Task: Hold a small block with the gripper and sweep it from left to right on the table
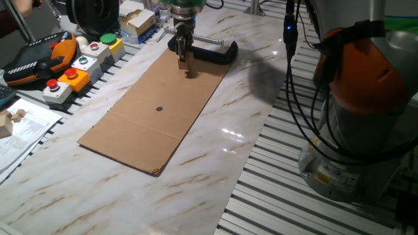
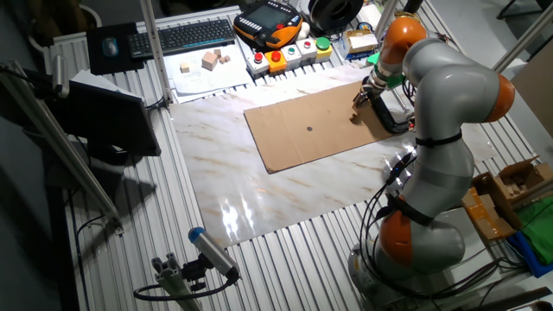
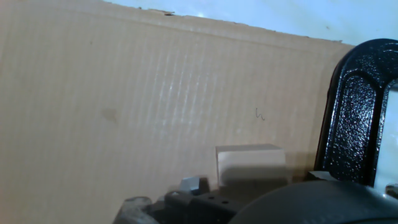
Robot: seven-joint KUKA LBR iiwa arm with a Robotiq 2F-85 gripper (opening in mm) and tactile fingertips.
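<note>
Gripper (image 1: 182,57) open above the small block (image 3: 250,163) over the cardboard (image 1: 157,108); sweeping sideways, it risks striking the black clamp (image 1: 212,51) alongside

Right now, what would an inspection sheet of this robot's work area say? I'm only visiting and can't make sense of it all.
Surface: white marble-patterned table, glossy; flat cardboard sheet lies on it.
Job's things: small block, light tan, down on the cardboard at the gripper's tip.
Clutter: black clamp at the cardboard's edge; button boxes; wooden pieces on paper.
Grippers: gripper pointing down over the cardboard, open above the block.
Cables: black cables hanging near the robot's base.
Surroundings: keyboard, orange handheld controller, slatted metal frame.
</note>
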